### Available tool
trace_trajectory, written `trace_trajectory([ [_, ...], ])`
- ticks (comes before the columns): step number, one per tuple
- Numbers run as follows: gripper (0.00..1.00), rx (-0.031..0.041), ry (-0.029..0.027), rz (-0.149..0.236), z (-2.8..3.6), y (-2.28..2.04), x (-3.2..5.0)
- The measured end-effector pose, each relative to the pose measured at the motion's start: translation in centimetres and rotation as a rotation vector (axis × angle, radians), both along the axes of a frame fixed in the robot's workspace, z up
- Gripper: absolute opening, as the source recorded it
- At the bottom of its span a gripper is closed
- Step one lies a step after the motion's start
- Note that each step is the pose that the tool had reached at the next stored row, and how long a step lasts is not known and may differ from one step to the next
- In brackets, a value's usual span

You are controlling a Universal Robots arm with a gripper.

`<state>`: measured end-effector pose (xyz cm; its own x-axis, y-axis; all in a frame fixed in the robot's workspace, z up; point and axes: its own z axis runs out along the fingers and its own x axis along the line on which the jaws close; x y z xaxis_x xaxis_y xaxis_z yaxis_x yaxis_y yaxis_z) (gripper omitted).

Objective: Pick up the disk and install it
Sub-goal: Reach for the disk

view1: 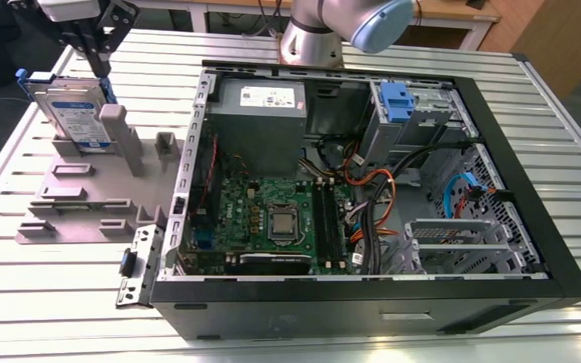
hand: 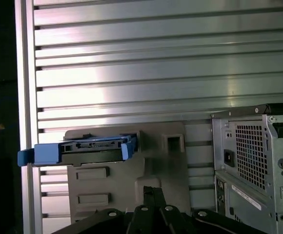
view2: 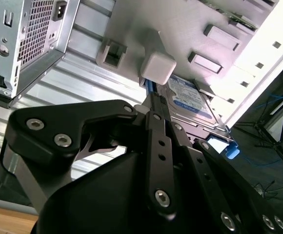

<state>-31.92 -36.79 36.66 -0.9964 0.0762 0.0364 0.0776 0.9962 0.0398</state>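
Claw (view1: 100,70) drawn narrow, tips at the blue top edge of the disk (view1: 70,113). The disk stands upright just beneath it in a grey holder (view1: 84,197) on the bench (view1: 28,295), likely to offer that edge. The claw grips nothing.

Ribbed bare-metal table (view1: 48,302) gleams under a matt grey plastic stand (view1: 79,204); the disk (view1: 72,113) pairs smooth silver metal with a blue plastic frame.

Light: the table (view1: 48,302) is being lit from above.
Glare: its slats (hand: 156,83) are being turned shiny white.
Wash-out: the stand (view2: 249,53) beside the disk (view2: 190,100) is being bleached.
Shadow: the computer case (view1: 371,306) is being kept dim inside.
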Motion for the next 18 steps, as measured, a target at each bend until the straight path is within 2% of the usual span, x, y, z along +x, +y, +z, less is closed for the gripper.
trace_trajectory([
  [2, 0.11, 0.0000, -0.0001, 0.000, 0.00, 0.00, -0.25],
  [13, 0.11, 0.0000, -0.0001, 0.000, 0.00, 0.00, -0.38],
  [18, 0.11, 0.0000, -0.0001, 0.000, -0.01, 0.06, -0.97],
])
